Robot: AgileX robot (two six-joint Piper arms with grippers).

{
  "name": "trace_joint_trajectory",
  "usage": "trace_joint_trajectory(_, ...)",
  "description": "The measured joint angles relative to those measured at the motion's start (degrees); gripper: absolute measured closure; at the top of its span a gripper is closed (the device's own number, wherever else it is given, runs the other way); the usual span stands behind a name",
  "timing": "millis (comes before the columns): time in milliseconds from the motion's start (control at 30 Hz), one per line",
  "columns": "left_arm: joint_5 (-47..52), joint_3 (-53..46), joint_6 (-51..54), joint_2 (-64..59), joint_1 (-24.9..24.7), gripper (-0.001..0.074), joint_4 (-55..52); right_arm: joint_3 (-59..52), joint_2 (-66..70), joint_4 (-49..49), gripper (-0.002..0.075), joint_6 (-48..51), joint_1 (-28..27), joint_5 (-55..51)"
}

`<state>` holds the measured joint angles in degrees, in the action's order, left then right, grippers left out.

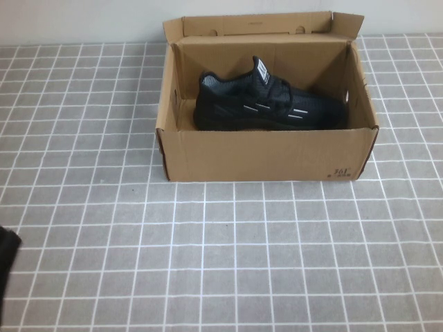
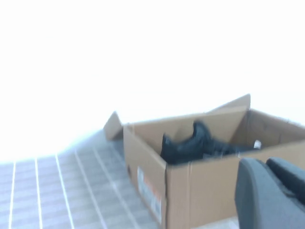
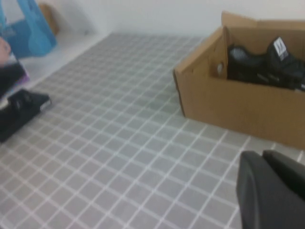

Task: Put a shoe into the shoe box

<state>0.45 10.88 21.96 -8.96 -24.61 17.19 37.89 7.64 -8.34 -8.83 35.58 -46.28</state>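
Note:
The black lace-up shoe (image 1: 266,100) lies on its sole inside the open brown shoe box (image 1: 263,155), toe toward the right, with its white tongue label up. It also shows inside the box in the left wrist view (image 2: 190,143) and the right wrist view (image 3: 267,64). My left gripper (image 2: 264,163) is shut and empty, raised at the table's left, well away from the box (image 2: 200,191). Only a dark bit of the left arm (image 1: 7,273) shows in the high view. My right gripper (image 3: 261,155) is shut and empty, away from the box (image 3: 238,105) and out of the high view.
The table is covered by a grey cloth with a white grid (image 1: 221,256). The box's lid flap (image 1: 256,26) stands up against the back wall. In the right wrist view a blue object (image 3: 28,28) sits beyond the table's edge, and my black left arm shows over the edge.

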Motion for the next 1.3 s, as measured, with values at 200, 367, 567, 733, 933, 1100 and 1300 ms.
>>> trace_joint_trajectory(200, -5.6, -9.7, 0.2, 0.1, 0.0, 0.0734, 0.0, -8.4, 0.0, -0.2, 0.0742, 0.1, 0.0, 13.8)
trace_joint_trajectory(367, -5.3, -12.3, 1.0, -0.6, 0.0, 0.0734, 0.0, -14.4, 0.1, -0.3, 0.0742, 0.1, 0.0, 21.7)
trace_joint_trajectory(567, -1.4, -12.3, 1.1, -1.1, 0.0, 0.0734, 0.0, -16.9, 0.1, -0.3, 0.0742, 0.1, 0.0, 23.1)
trace_joint_trajectory(733, -0.5, -12.3, 1.1, -1.1, 0.0, 0.0734, 0.0, -17.1, 0.1, -0.4, 0.0742, 0.1, 0.0, 20.8)
trace_joint_trajectory(933, -0.5, -12.3, 1.1, -1.1, 0.0, 0.0734, 0.0, -17.1, 0.1, -0.4, 0.0742, 0.1, 0.0, 19.5)
trace_joint_trajectory(1100, -0.5, -12.3, 1.1, -1.1, 0.0, 0.0734, 0.0, -17.3, 0.1, 3.8, 0.0742, 0.1, 0.0, 20.5)
trace_joint_trajectory(1300, -0.5, -12.3, 1.1, -1.1, 0.0, 0.0734, 0.0, -24.1, -0.7, 9.7, 0.0742, 0.1, -9.4, 34.0)
